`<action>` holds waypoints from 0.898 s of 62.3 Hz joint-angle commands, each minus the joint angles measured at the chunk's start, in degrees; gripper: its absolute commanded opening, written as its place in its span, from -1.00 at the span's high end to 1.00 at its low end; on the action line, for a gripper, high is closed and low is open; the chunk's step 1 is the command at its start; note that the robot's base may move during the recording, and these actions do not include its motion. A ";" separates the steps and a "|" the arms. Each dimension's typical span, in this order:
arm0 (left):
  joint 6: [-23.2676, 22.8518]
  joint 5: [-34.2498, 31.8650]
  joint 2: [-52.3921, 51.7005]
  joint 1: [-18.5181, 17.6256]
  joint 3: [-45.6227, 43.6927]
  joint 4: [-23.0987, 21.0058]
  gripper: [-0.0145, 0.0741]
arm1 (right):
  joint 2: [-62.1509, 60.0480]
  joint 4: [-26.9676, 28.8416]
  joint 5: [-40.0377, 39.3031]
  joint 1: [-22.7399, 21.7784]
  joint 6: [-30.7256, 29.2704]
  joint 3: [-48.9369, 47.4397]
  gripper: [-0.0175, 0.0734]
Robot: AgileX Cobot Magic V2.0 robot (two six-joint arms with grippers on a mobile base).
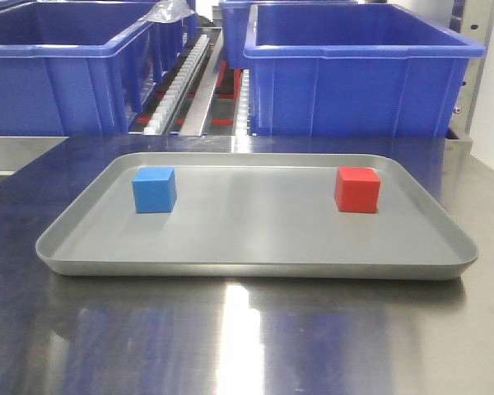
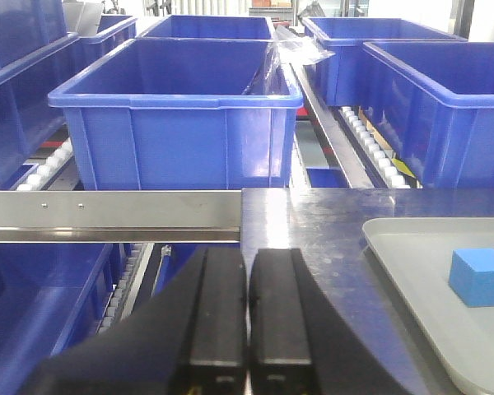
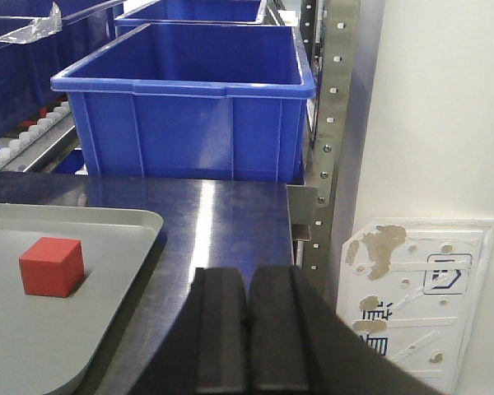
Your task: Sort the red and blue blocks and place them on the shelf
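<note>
Your left tool (image 2: 248, 267): jaws together, empty | your right tool (image 3: 247, 284): jaws together, empty | blue block (image 1: 155, 190), red block (image 1: 357, 189): well apart on tray (image 1: 255, 268)

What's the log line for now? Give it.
blue block: on tray; red block: on tray; left gripper: shut, empty; right gripper: shut, empty

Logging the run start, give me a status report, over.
Left gripper shut, empty; right gripper shut, empty. Blue block and red block apart on tray, untouched. Blue bins crowd the shelf.
</note>
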 commanded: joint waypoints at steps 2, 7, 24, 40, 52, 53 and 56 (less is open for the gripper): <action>-0.45 -4.57 -0.84 -0.19 1.46 -0.19 0.39 | -1.02 -0.60 -5.06 -0.23 -0.42 -1.19 0.49; -0.45 -4.57 -0.84 -0.19 1.46 -0.19 0.39 | -1.02 -0.60 -6.02 -0.23 -0.42 -1.19 0.49; -0.45 -4.57 -0.84 -0.19 1.46 -0.19 0.39 | -0.63 -0.55 4.85 -0.23 -0.42 -8.00 0.49; -0.45 -4.57 -0.84 -0.19 1.46 -0.19 0.39 | 7.43 -0.55 13.64 -0.23 -0.42 -16.96 0.49; -0.45 -4.57 -0.84 -0.19 1.46 -0.19 0.39 | 19.43 0.00 17.76 -0.23 -0.42 -23.36 0.49; -0.45 -4.57 -0.84 -0.19 1.46 -0.19 0.39 | 20.25 0.00 17.47 -0.23 -0.42 -23.63 0.49; -0.45 -4.57 -0.84 -0.19 1.46 -0.19 0.39 | 23.13 1.91 16.10 -0.23 -0.42 -24.21 0.49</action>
